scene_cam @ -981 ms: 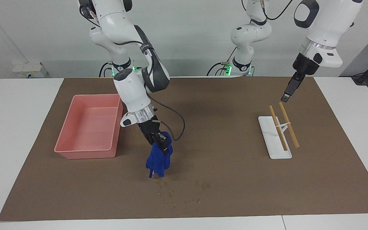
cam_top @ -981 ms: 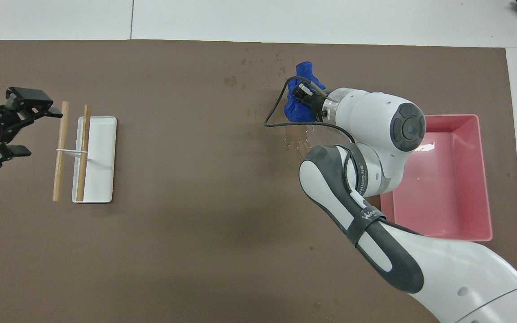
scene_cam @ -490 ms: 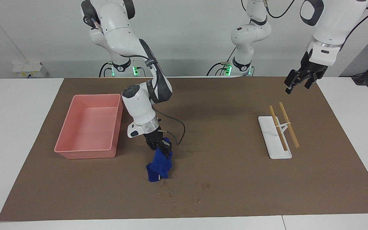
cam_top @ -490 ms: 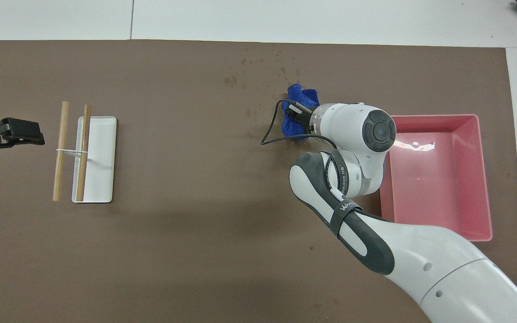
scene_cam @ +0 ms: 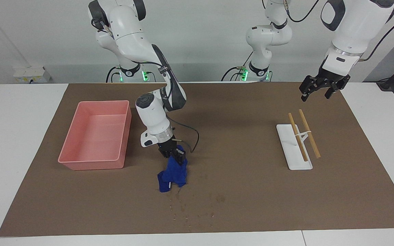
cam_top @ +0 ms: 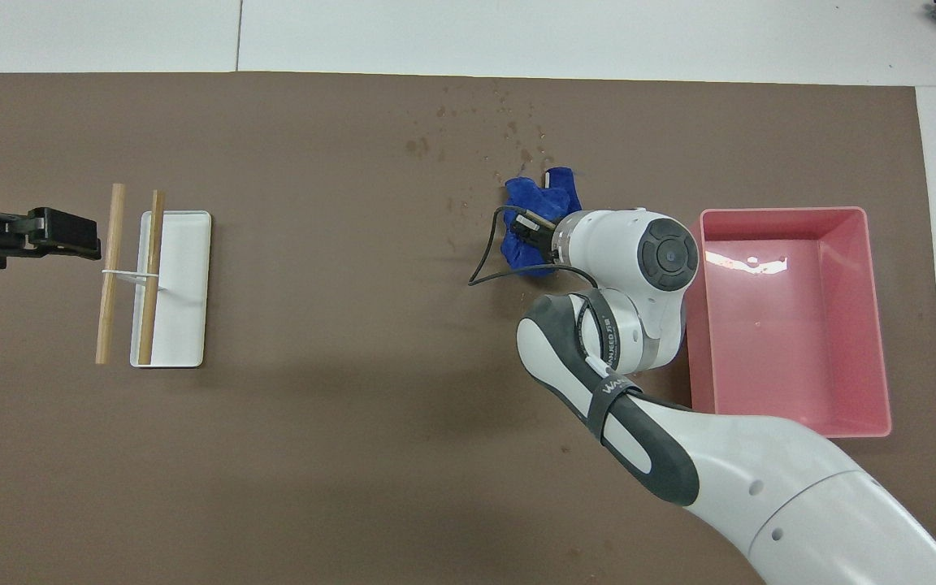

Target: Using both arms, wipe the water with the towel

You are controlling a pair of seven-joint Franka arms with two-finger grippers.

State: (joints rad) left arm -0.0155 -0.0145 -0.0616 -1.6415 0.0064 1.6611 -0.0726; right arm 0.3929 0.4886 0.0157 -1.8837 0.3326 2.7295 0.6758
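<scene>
Right gripper (scene_cam: 180,159) jaws clench the towel (scene_cam: 172,175) beside the water (scene_cam: 197,205); left gripper (scene_cam: 317,92) jaws released, waiting.

A brown mat (scene_cam: 251,191) covers the white table (scene_cam: 15,143) before a pale wall (scene_cam: 210,37).

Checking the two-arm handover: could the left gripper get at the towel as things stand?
Probably yes: the left gripper hangs open above the rack, bare mat between; the right gripper clamps the towel's top.
</scene>
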